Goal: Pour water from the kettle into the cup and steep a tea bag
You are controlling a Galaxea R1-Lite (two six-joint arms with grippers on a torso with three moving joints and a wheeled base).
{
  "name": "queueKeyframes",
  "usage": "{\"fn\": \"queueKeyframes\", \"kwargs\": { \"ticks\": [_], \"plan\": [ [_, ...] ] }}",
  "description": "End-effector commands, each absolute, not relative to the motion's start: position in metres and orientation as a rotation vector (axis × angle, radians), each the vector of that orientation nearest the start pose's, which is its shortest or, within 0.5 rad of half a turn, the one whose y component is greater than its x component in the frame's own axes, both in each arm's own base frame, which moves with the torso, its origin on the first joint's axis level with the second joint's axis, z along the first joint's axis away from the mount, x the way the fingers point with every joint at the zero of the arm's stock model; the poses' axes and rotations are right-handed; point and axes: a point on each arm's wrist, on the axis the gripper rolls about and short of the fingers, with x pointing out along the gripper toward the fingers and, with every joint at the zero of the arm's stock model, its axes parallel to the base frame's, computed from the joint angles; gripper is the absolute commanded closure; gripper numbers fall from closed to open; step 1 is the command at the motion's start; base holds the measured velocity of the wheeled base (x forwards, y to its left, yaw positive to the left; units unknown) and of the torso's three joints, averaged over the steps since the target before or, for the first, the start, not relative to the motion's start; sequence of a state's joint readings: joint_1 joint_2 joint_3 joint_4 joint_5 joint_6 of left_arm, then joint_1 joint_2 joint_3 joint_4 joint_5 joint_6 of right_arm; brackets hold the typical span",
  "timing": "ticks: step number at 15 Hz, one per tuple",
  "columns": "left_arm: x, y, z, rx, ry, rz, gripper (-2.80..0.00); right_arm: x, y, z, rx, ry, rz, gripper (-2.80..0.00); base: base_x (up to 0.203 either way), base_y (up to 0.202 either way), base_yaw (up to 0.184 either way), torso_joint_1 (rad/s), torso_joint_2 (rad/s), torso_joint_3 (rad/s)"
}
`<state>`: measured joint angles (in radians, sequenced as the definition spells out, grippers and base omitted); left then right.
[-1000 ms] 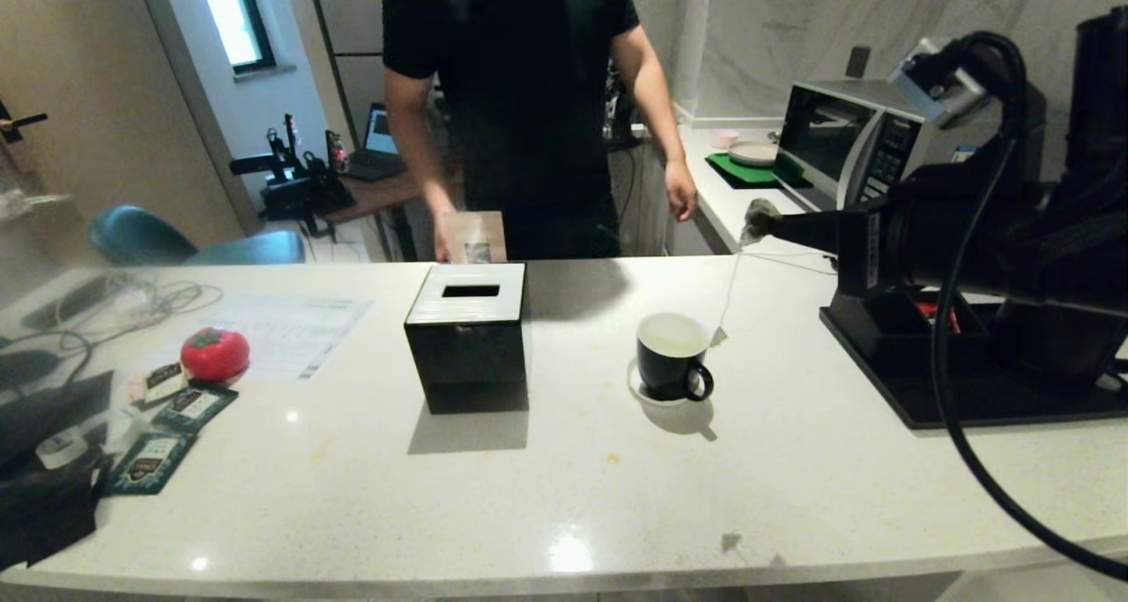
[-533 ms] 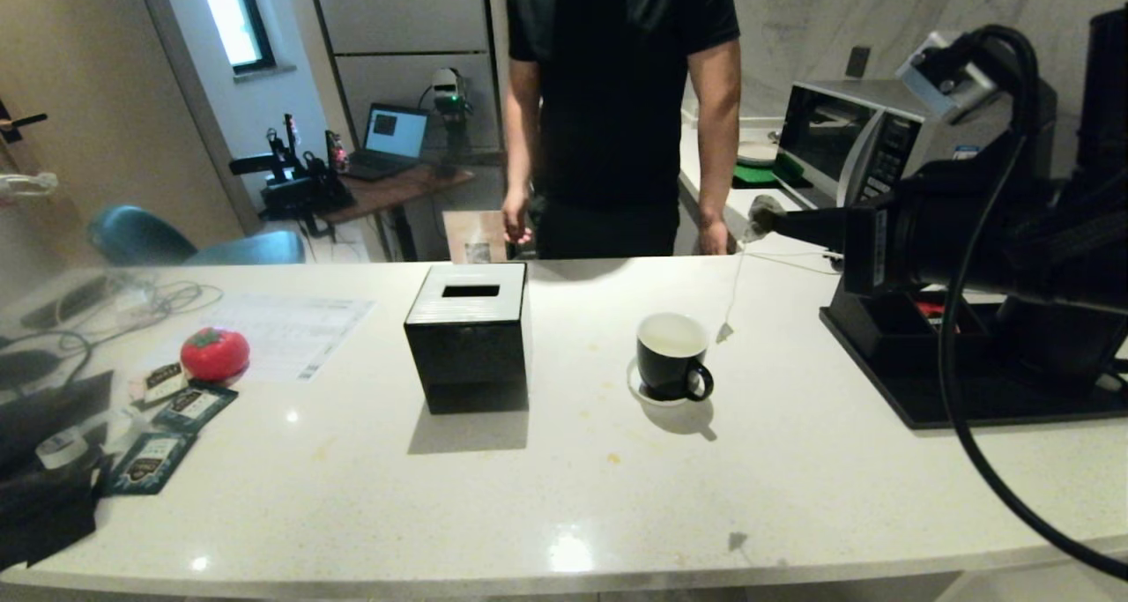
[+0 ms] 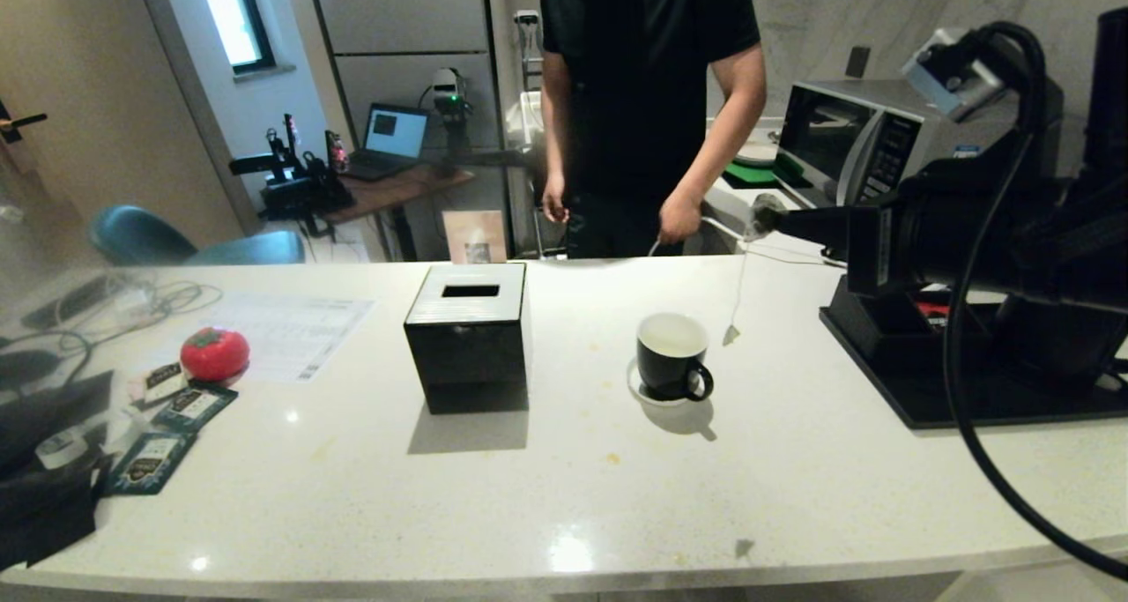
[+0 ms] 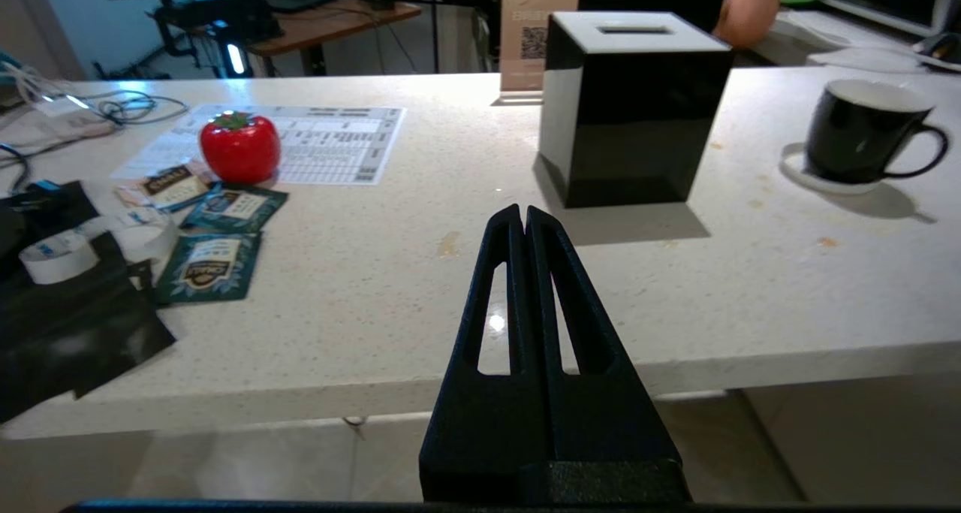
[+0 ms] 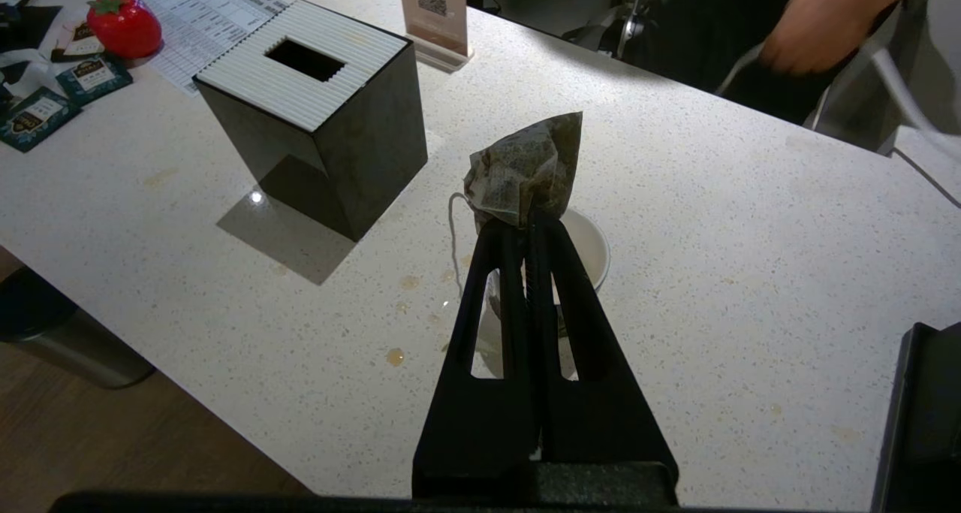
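a: right end effector (image 5: 525,224) is pinching the tea bag (image 5: 529,167), hovering above the cup (image 3: 673,355) centre-right on the worktop (image 3: 564,461).

b: left end effector (image 4: 524,216) is pressed together, empty and rising. lower slowly, keeping the bag centred over the rim.

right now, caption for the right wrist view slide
Right gripper pinches a tea bag above the cup, beside the black tissue box.

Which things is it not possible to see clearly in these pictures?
- Water level in the cup: head view too low-angled; in the right wrist view the right gripper and its tea bag cover the cup.
- Kettle: not identifiable; the right arm blocks the black tray area in the head view.
- Print on the paper sheet: too small.
- What the person's hand holds: blurred.
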<state>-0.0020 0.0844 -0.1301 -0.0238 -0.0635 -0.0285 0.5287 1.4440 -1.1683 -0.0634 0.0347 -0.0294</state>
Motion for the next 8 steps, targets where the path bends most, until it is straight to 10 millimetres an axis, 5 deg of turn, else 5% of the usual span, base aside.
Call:
{"fn": "queueKeyframes", "kwargs": {
  "ticks": [1,8],
  "plan": [
    [-0.017,-0.001,0.131,-0.049,-0.010,-0.074,0.00,0.215,0.127,0.302,-0.080,0.197,0.565,0.00,0.000,0.000,0.000,0.000,0.00,0.000],
    [0.014,-0.003,0.191,-0.071,0.053,-0.153,0.00,0.215,0.127,0.303,-0.079,0.192,0.565,0.00,0.000,0.000,0.000,0.000,0.00,0.000]
  ]
}}
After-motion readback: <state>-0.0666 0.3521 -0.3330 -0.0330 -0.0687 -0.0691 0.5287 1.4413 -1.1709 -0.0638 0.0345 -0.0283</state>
